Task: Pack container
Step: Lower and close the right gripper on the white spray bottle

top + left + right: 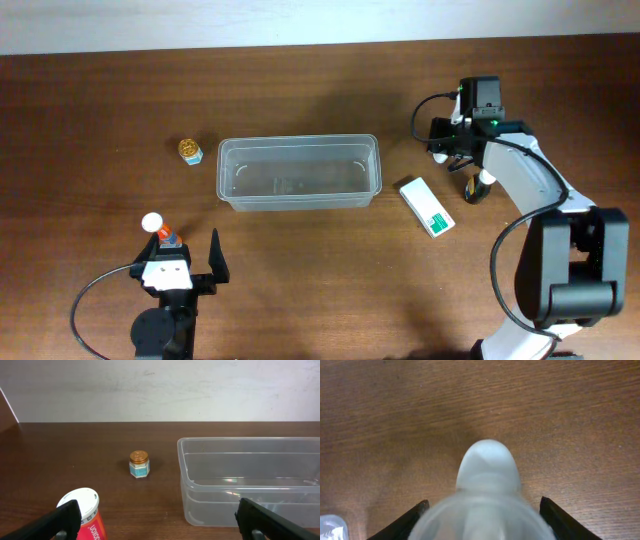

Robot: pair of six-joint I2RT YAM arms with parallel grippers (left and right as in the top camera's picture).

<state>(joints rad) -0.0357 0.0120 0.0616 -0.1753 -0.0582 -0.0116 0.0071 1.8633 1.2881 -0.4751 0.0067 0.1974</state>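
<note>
The clear plastic container (300,172) stands empty at the table's middle; it also shows in the left wrist view (250,477). My left gripper (188,255) is open and empty near the front edge (160,520). A red bottle with a white cap (160,232) stands just by its left finger (82,510). My right gripper (472,175) is to the right of the container. In the right wrist view my right gripper (481,505) is closing around a whitish bottle (487,470) that fills the gap between the fingers, tip pointing away, low over the table.
A small jar with a gold lid (190,151) stands left of the container (139,463). A white and green box (428,207) lies flat between the container and my right arm. A pale wall runs along the table's back edge.
</note>
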